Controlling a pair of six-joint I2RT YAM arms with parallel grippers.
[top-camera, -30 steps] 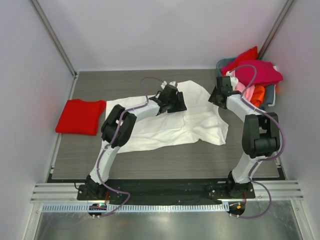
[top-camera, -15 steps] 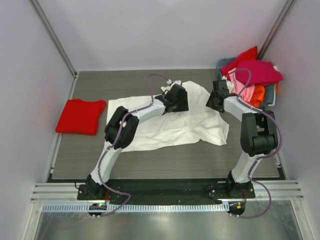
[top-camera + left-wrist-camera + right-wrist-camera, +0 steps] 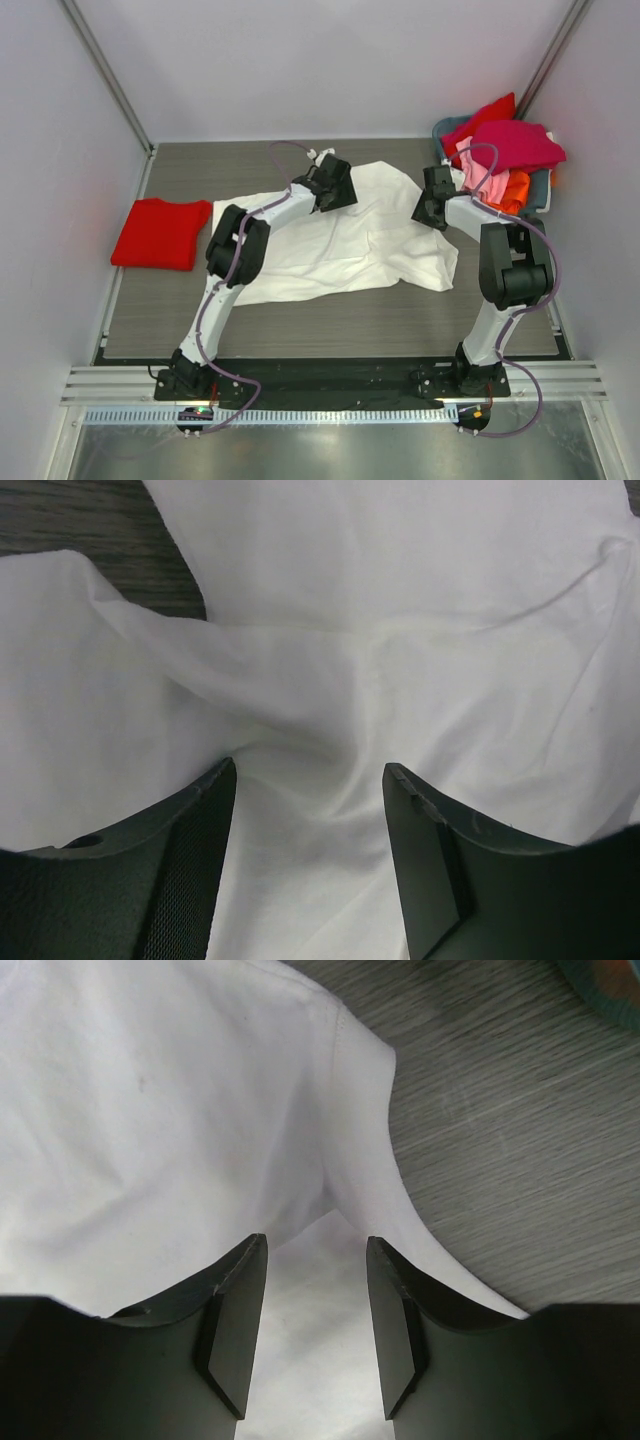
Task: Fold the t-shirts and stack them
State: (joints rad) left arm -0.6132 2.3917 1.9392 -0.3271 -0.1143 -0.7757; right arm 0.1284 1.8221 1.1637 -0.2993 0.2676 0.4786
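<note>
Right, starting with the grey bench (image 3: 330, 310): carrying the big white t-shirt (image 3: 350, 240) spread mid-bench, rumpled, not yet folded. Off to the left, a folded red t-shirt (image 3: 158, 233), likely beginning the stack; at the far right, a grey-blue basket (image 3: 541, 190) heaped with more t-shirts (image 3: 510, 145). Looks like flattening ahead of the first fold. For the left claw (image 3: 308, 770): spread wide, straddling a raised crease. For the right claw (image 3: 316, 1240): spread too, over the sleeve seam, pinching nothing. Next, probably: close on cloth at both spots and pull taut.
</note>
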